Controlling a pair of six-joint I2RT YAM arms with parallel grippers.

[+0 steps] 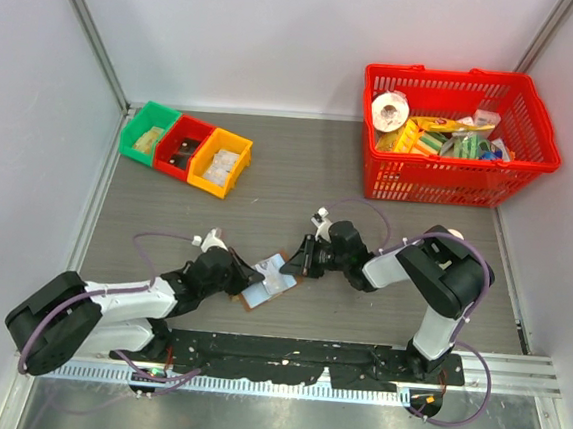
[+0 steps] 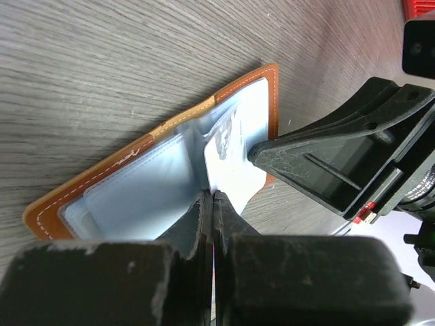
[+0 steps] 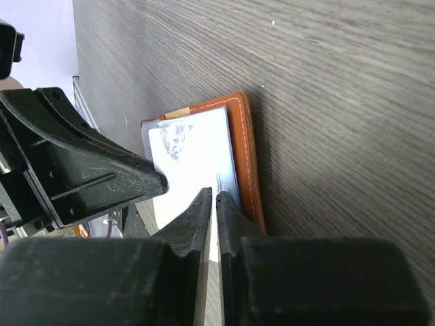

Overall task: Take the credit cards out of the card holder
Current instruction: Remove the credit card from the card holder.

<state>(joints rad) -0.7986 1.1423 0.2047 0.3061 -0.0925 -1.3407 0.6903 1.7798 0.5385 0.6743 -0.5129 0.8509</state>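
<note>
The card holder (image 1: 257,298) lies open on the table between the arms, its brown border (image 3: 243,149) framing pale blue panels (image 2: 129,190). A whitish credit card (image 3: 194,163) with a grey print stands partly out of one panel (image 2: 234,146). My right gripper (image 3: 215,195) is shut on the holder's right-hand panel, by its outer edge; one of its fingers (image 2: 306,159) rests against the card. My left gripper (image 2: 213,197) is shut, its tips at the raised card's edge. The top view shows both grippers (image 1: 244,276) (image 1: 295,262) meeting over the holder.
Green (image 1: 148,132), red (image 1: 182,145) and yellow (image 1: 221,162) bins stand in a row at the back left. A red basket (image 1: 449,80) full of packets stands at the back right. Grey walls close off the table's sides.
</note>
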